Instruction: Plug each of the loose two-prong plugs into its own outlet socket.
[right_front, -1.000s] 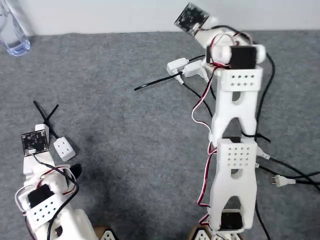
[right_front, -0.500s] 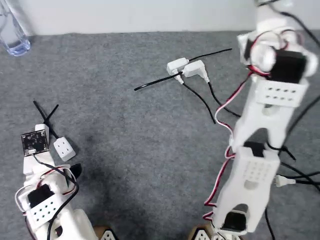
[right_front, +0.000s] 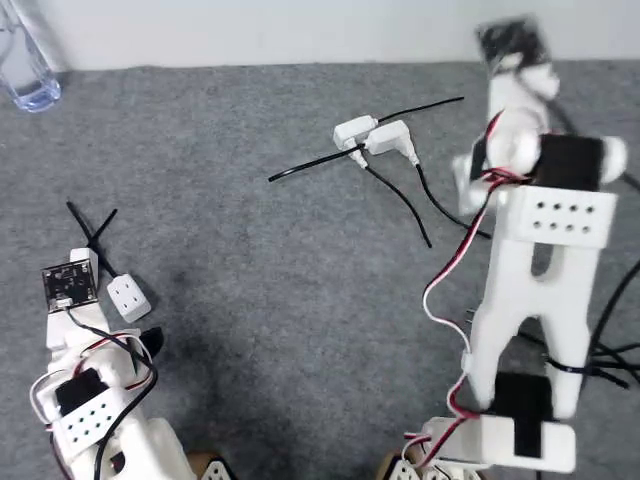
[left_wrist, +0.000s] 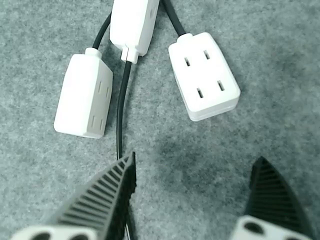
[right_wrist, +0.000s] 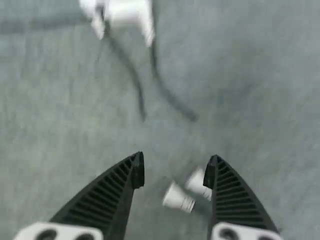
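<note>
- Left wrist view: the left pincer (left_wrist: 195, 161) stands with its jaws wide apart and nothing between them, above the grey carpet (left_wrist: 280, 115).
- Just ahead of its gap lies a white outlet socket (left_wrist: 204, 75), slots facing up. A second socket (left_wrist: 83, 95) lies ahead of the other finger, apart from the first.
- Farther ahead, between the two, sits a white block (left_wrist: 132, 22). A black cord (left_wrist: 120, 115) runs from it back toward the pincer and passes close by one fingertip.
- The right pincer (right_wrist: 176, 162) is spread open too, and it is empty.
- Down on the carpet between its fingers lie two small white plug ends (right_wrist: 179, 198), just beside each other and too blurred to make out the prongs.
- Well ahead of that pincer lies a joined white pair (right_wrist: 122, 12), with dark cords trailing back toward it.
- From the high view, the right arm (right_front: 540, 260) stands well apart from that pair. The left arm (right_front: 90, 400) has its sockets just beyond its tip.
- A clear glass (right_front: 25, 70) stands at the far corner.
</note>
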